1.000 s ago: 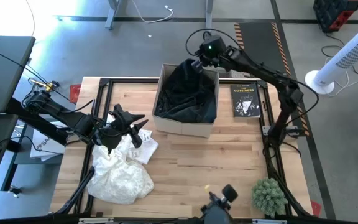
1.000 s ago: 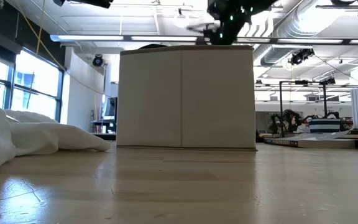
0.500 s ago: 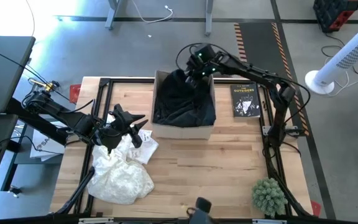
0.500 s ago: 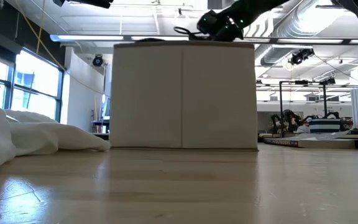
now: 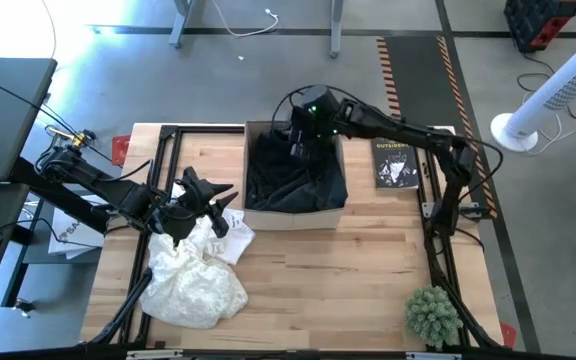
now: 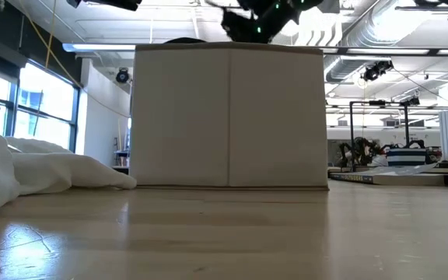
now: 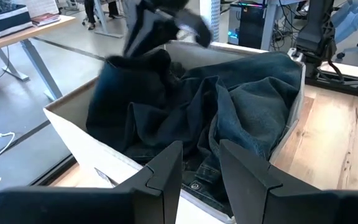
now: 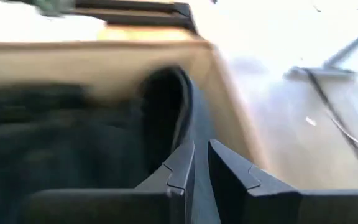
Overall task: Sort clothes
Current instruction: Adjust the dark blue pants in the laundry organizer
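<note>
A cardboard box stands at the table's far middle and holds dark denim-like clothes, which also show in the left wrist view. My right gripper reaches into the box's far part from above, its fingers nearly together at a raised dark garment fold. A pile of white clothes lies on the table at the near left. My left gripper hovers over the pile's far edge, open and empty, facing the box. My right gripper appears to pinch a raised fold of the dark garment near the box's far wall, coming slanting down from the far right. The fingers themselves hide the place of contact. The rest of the garment lies slack in the box.
A black book lies right of the box. A green spiky plant stands at the near right corner. In the low view the box fills the middle and the white pile lies at the left. Bare wood lies near the front middle.
My right gripper has gone toward the table's left and near edges. The dark garment, first bulging over the far wall, now lies inside. The box has slid a little toward the near edge and left.
</note>
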Tool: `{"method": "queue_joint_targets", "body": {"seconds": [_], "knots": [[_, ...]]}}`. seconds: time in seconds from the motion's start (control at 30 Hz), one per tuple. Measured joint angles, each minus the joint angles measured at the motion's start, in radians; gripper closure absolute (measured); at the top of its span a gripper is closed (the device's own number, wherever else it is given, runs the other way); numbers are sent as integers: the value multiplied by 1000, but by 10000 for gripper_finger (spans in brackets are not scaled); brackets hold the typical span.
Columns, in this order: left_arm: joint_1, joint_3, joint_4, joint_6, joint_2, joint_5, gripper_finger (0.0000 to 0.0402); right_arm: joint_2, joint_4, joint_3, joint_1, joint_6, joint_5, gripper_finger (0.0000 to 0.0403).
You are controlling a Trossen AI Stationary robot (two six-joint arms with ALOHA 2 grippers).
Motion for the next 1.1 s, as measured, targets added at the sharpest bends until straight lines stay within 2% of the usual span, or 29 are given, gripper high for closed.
{"method": "queue_joint_targets", "body": {"seconds": [0.13, 0.43, 0.6, 0.7, 0.97, 1.1], "knots": [[0, 0, 1, 0, 0, -3, 296, 15, -57, -1, 39, -60, -173, 359], [0, 0, 0, 1, 0, 0, 296, 156, -160, 0, 51, -6, -110, 359], [0, 0, -21, 1, 0, -1, 296, 230, -201, 6, 25, 16, 41, 359], [0, 0, -27, 1, 0, -10, 296, 215, -211, 4, 8, 33, 125, 359], [1, 0, -41, -13, 0, -49, 296, -5, -205, 1, 32, -3, 289, 359], [1, 0, -45, -36, 0, -49, 296, -80, -208, 0, 6, 71, 366, 359]]}}
